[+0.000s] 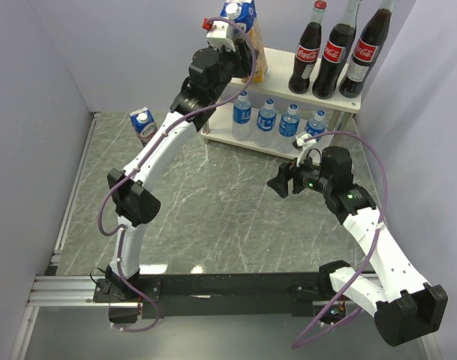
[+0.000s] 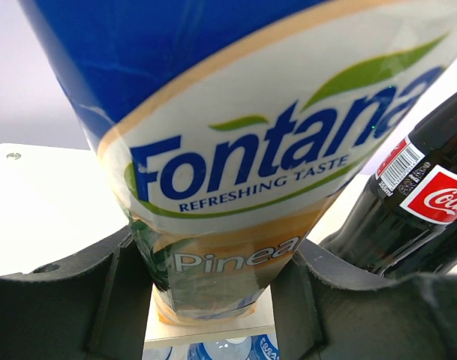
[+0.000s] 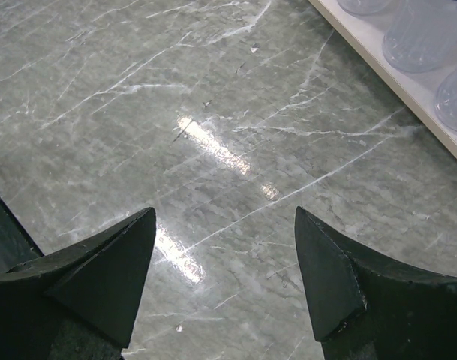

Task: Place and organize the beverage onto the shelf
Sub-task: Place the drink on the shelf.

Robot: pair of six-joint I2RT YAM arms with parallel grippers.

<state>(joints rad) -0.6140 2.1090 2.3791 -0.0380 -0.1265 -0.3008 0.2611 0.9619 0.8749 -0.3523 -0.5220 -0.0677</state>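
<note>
The left gripper [image 2: 213, 289] is clamped on the pineapple carton [image 2: 236, 150] low on its body, one finger on each side. It holds the carton over the left end of the shelf [image 1: 279, 69], on the top board. The three Coca-Cola bottles [image 1: 335, 56] stand at the right end of that same board, and the nearest one is just beside the carton in the left wrist view. The four water bottles [image 1: 277, 120] line the lower board. The grape carton [image 1: 142, 124] stands on the table [image 1: 213, 210], well left of the shelf.

The step in hand looks like setting the pineapple carton down. Its base seems to be at or near the board's front edge, though the wrist view is too close to tell whether it sits flat.

To do it well:
- bring the carton upright and inward from the shelf edge, so the whole base lands on wood
- keep a gap to the nearest Coca-Cola bottle, so the finger on that side does not nudge it on release
- open only once the base bears weight, then back straight out

The right gripper [image 3: 224, 217] hangs over the table in front of the shelf, fingers spread wide and holding nothing.
</note>
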